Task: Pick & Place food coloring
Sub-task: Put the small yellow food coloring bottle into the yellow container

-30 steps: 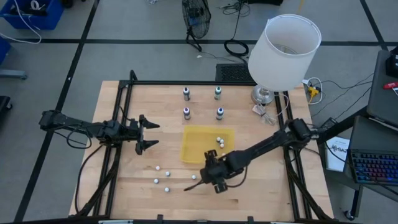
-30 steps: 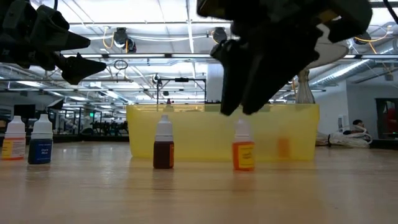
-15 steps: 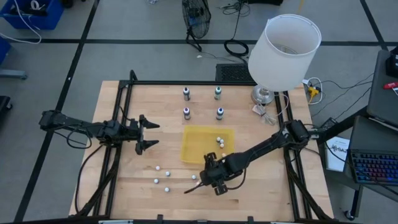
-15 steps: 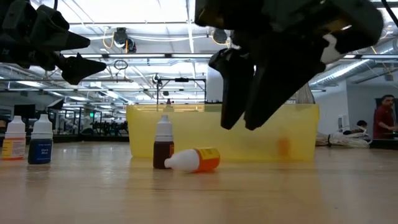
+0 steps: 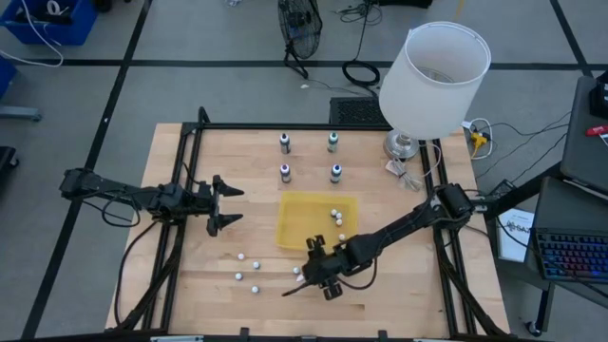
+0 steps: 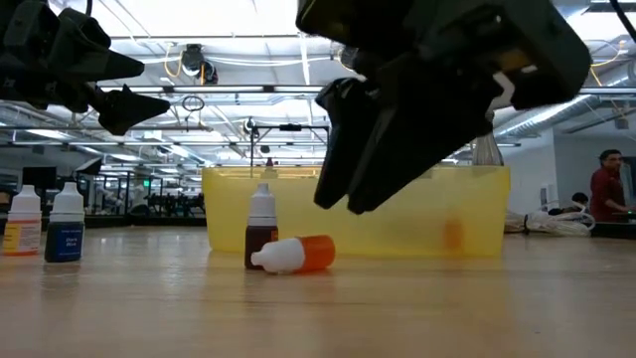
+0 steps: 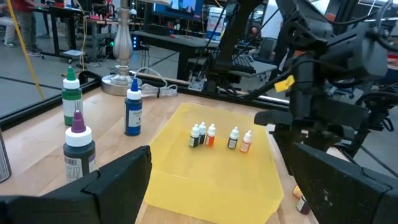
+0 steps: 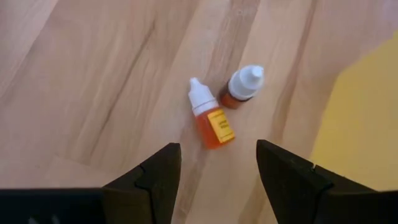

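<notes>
The food coloring bottles are thumb-sized, with white caps. An orange one (image 8: 211,123) (image 6: 296,254) lies on its side on the wood, near the yellow tray (image 5: 285,228). A brown one (image 8: 241,88) (image 6: 260,234) stands upright just beside it. Several more (image 7: 221,136) stand inside the tray, and others (image 5: 249,271) stand on the table to the left. My right gripper (image 8: 214,168) (image 5: 310,272) hangs open above the fallen orange bottle, a finger on either side, touching nothing. My left gripper (image 5: 228,204) waits open, left of the tray.
Four larger dye bottles (image 5: 309,157) stand beyond the tray's far edge; the left wrist view shows a green (image 7: 73,93) and a blue one (image 7: 133,112). A white-shaded lamp (image 5: 432,76) stands at the far right corner. A person (image 6: 601,199) shows in the room behind.
The orange bottle stood upright beside the brown one a second ago. It has tipped over onto its side and has rolled a little nearer the brown bottle. My right gripper has moved a little toward the table's left, staying open above it.
</notes>
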